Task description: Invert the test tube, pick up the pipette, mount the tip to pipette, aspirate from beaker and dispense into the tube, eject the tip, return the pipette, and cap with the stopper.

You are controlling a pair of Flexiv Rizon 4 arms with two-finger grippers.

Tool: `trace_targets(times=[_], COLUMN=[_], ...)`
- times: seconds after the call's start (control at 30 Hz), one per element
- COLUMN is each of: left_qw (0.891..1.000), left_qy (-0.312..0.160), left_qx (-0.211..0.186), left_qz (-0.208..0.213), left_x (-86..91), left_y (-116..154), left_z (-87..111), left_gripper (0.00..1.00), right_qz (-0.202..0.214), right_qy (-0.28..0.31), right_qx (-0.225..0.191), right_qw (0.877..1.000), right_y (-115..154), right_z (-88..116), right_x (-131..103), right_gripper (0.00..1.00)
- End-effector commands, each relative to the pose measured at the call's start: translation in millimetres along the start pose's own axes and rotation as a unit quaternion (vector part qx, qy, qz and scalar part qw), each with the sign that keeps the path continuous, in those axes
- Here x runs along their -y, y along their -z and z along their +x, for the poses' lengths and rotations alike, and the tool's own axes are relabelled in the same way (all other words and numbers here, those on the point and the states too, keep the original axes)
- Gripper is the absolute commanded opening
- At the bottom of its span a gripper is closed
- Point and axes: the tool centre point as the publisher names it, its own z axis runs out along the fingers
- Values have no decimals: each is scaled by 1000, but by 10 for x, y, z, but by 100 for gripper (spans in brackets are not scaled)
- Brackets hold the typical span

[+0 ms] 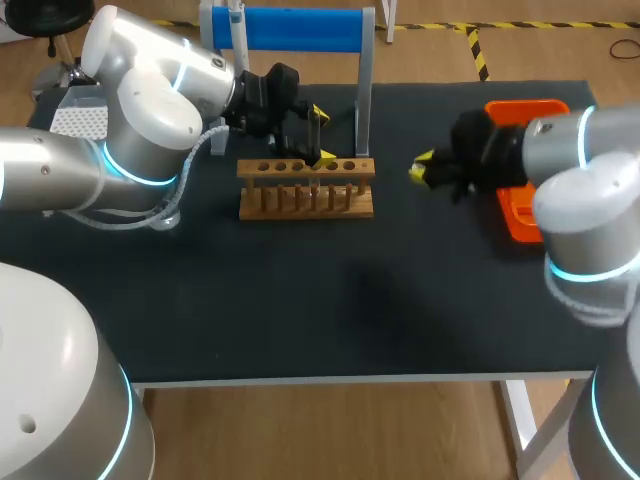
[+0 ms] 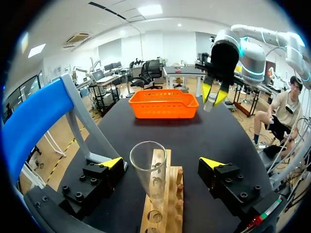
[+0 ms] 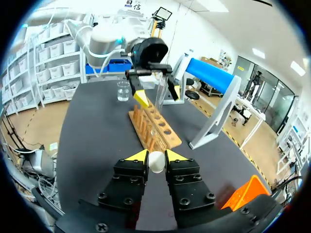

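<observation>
The test tube [image 2: 148,170] is seen standing upright, mouth up, in a hole of the wooden rack [image 2: 171,191] near the back of the table [image 1: 300,300]. Its foot is seen through the rack's open front, below the top board. The left gripper [image 2: 162,163] is held spread on either side of the tube, and a gap is left between the glass and each finger, so nothing is grasped. From above, the tube can hardly be made out against the left gripper [image 1: 322,135] and the rack [image 1: 305,187].

The right gripper [image 3: 156,156] is closed on a small white stopper [image 3: 156,162], which is touched by both fingers. It is held above the table, well apart from the rack [image 3: 153,127]. In the head view only a small white bit of the stopper can be told between the yellow tips of the right gripper [image 1: 420,170].

A beaker [image 3: 123,91] is shown beyond the rack's far end. It is covered by the left arm in the head view. The orange basket [image 1: 520,215] is partly hidden behind the right arm. The blue stand [image 1: 290,28] is cut off by the frame.
</observation>
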Motion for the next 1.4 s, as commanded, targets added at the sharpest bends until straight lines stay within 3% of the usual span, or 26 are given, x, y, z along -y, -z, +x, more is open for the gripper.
trace_targets(times=[0.03, 0.73, 1.13, 1.4], left_qw=[1000, 1000, 1000, 1000], left_qy=[0, 0, 0, 0], left_qx=[-2, -2, -2, -2], left_qz=[0, 0, 0, 0], left_x=[1, 1, 1, 1], left_y=[-3, -3, -3, -3], left_z=[-15, -15, -15, -15], left_gripper=[100, 100, 100, 100], right_qz=[37, 37, 44, 60], right_qy=[-1, -1, 47, 79], right_qx=[-71, -71, -135, -163], right_qw=[997, 997, 989, 982], right_y=[210, 210, -366, -693], right_z=[-39, -39, -505, -628], right_x=[-108, -108, -492, -887], right_gripper=[0, 0, 0, 0])
